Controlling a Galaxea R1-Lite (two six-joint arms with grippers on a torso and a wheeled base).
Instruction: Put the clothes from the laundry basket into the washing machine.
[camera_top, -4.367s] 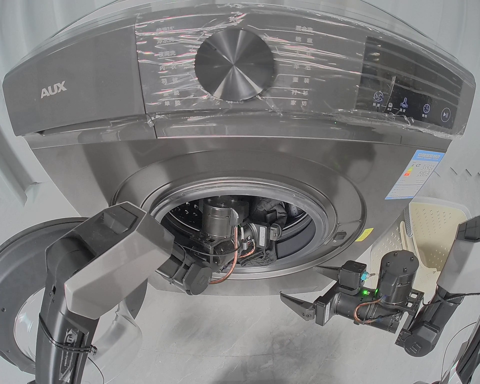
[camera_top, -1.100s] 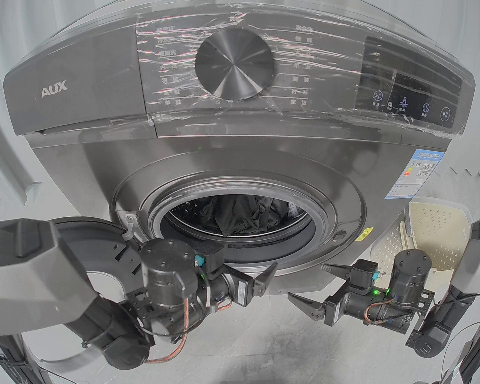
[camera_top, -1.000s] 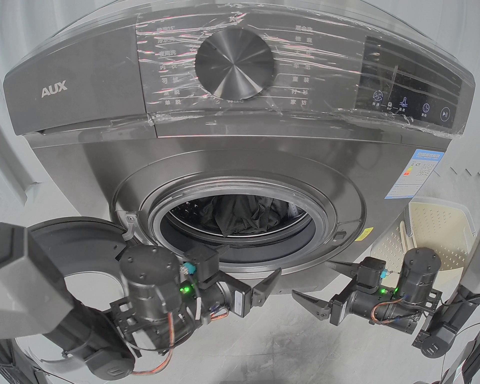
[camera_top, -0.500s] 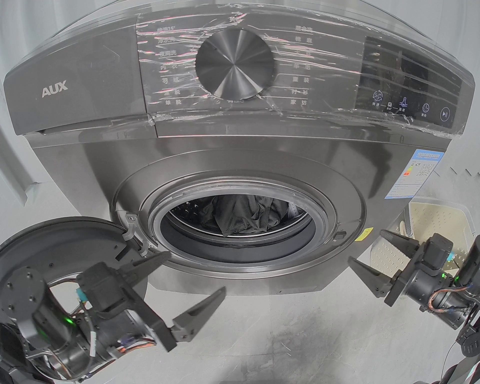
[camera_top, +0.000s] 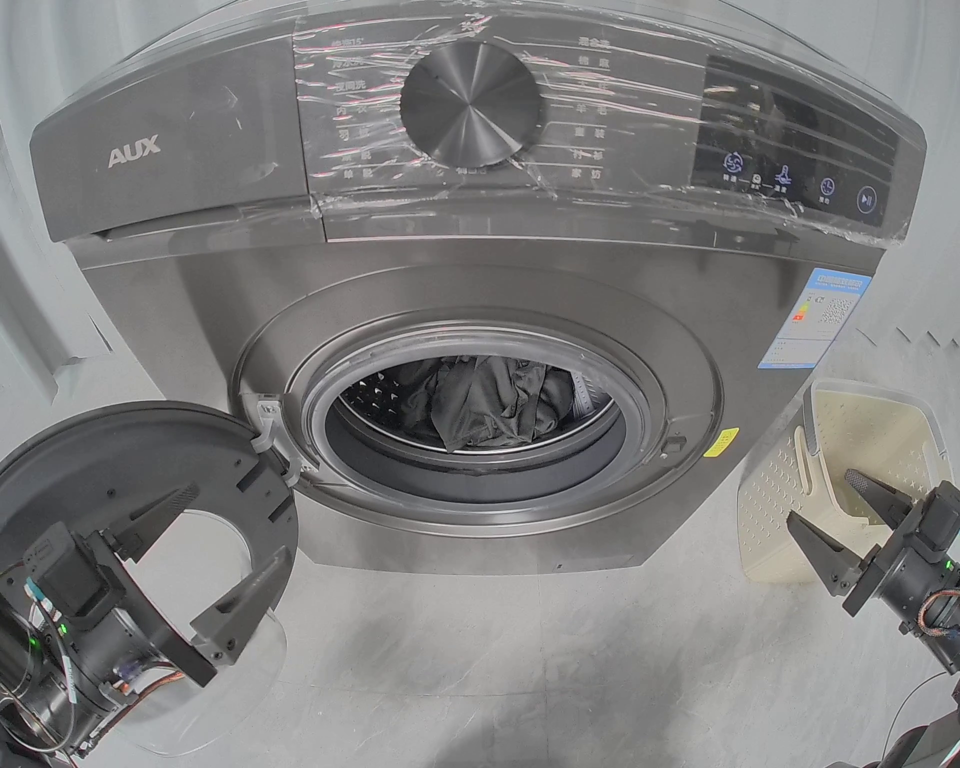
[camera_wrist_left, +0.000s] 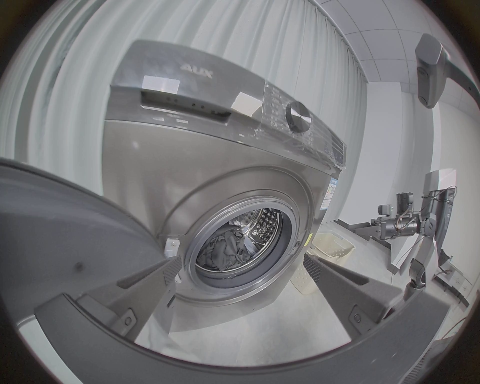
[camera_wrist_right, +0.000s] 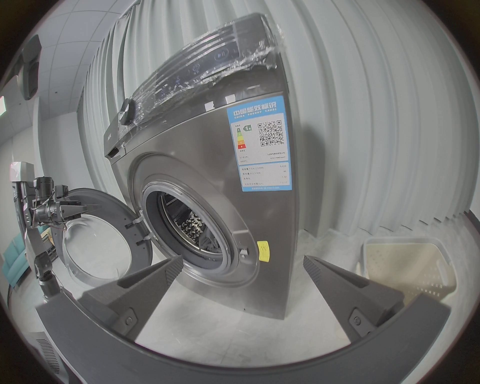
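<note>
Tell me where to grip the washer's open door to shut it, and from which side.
Grip the door by its thick dark rim at the edge farthest from the hinge, probably with the open left gripper, which hangs just before it. The door is swung out leftward, inner face forward, so come from the left, a finger on each face.

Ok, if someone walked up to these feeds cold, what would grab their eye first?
The grey washing machine dominates the middle, its round door swung open to the robot's left and dark clothes heaped in the drum. A cream laundry basket stands on the floor at its right, no clothes showing inside. The left gripper before the door and the right gripper by the basket are both open and empty.
</note>
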